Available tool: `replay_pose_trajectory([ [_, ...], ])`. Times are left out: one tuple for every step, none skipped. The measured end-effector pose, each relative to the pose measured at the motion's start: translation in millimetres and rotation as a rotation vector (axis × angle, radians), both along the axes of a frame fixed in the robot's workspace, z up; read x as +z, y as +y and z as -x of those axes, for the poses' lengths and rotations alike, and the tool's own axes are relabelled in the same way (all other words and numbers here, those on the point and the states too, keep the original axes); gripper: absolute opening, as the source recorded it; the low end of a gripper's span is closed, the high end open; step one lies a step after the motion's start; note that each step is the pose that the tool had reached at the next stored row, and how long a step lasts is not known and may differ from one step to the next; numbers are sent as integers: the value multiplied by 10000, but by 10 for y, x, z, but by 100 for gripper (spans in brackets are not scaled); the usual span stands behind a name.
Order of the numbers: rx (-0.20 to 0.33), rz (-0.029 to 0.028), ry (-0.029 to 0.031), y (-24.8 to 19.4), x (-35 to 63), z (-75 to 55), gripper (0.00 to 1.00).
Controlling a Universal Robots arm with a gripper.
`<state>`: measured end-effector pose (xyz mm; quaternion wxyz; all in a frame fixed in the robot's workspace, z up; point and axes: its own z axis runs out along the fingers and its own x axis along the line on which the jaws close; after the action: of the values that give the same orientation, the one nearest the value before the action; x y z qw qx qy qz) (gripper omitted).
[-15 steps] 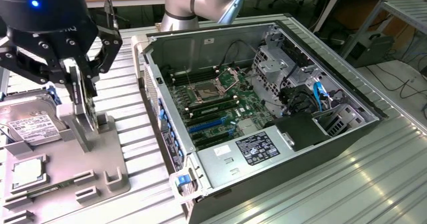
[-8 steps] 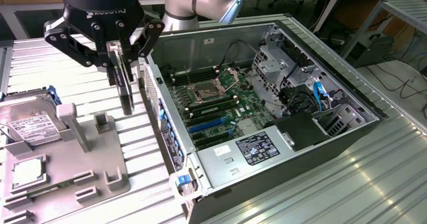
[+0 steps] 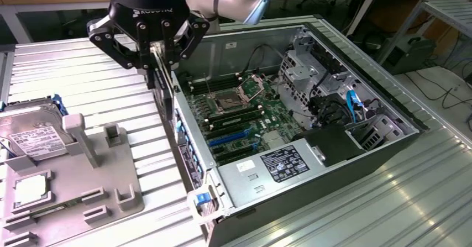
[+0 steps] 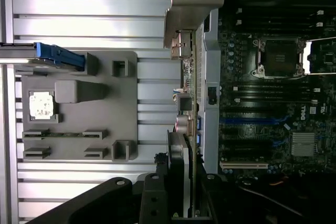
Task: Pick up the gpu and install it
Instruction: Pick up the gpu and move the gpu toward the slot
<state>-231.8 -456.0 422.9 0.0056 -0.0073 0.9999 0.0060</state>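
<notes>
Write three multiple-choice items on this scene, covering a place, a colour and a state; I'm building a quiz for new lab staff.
1. Where is the gpu?
A. flat on the tray
B. in the jaws, beside the case
C. seated in the motherboard

2. What colour is the tray?
A. grey
B. red
C. yellow

3. The case is:
A. shut
B. open, motherboard showing
C. upside down

Answers:
1 B: the jaws clamp the card edge-on next to the case's wall.
2 A: its moulded surface is plain grey.
3 B: the board and its slots lie in plain sight.
</notes>
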Motion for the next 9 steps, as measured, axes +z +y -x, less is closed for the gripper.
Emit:
replay_pose_trajectory([
  [0,0,0,0,0,-24,28],
  [0,0,-1,0,0,-39,28],
  [0,0,0,0,0,-57,28],
  [0,0,0,0,0,-74,28],
  [0,0,0,0,0,-85,28],
  [0,0,0,0,0,-100,28],
  [1,0,0,0,0,-112,28],
  [0,0,0,0,0,-131,28],
  [0,0,0,0,0,-148,28],
])
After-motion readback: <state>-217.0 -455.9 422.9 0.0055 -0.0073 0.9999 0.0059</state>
